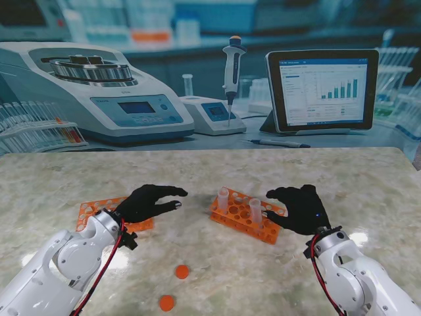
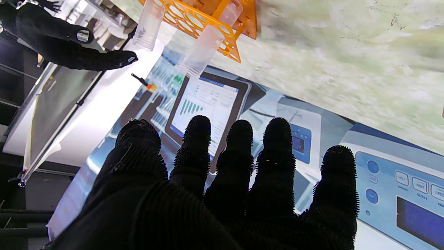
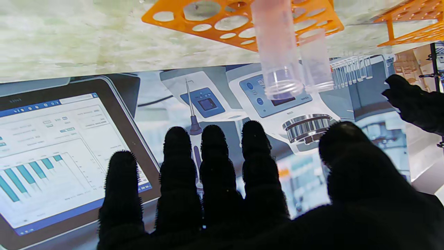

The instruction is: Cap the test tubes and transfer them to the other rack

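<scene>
From the stand, two uncapped test tubes (image 1: 223, 198) are standing upright in the orange rack (image 1: 245, 218) mid-table. The left hand (image 1: 152, 201) is hovering spread and empty; the right hand (image 1: 299, 207), likewise spread, is sitting beside the rack. Both wrist views are showing parted fingers (image 2: 197, 146) holding nothing (image 3: 255, 152).

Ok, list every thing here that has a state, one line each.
Left hand: open, holding nothing, over the left rack.
Right hand: open, holding nothing, beside the middle rack.
Two test tubes: uncapped, upright in the middle rack.
Middle rack: holds both tubes.
Left rack: no tubes showing.
Two orange caps: loose on the table, nearer to me.
</scene>
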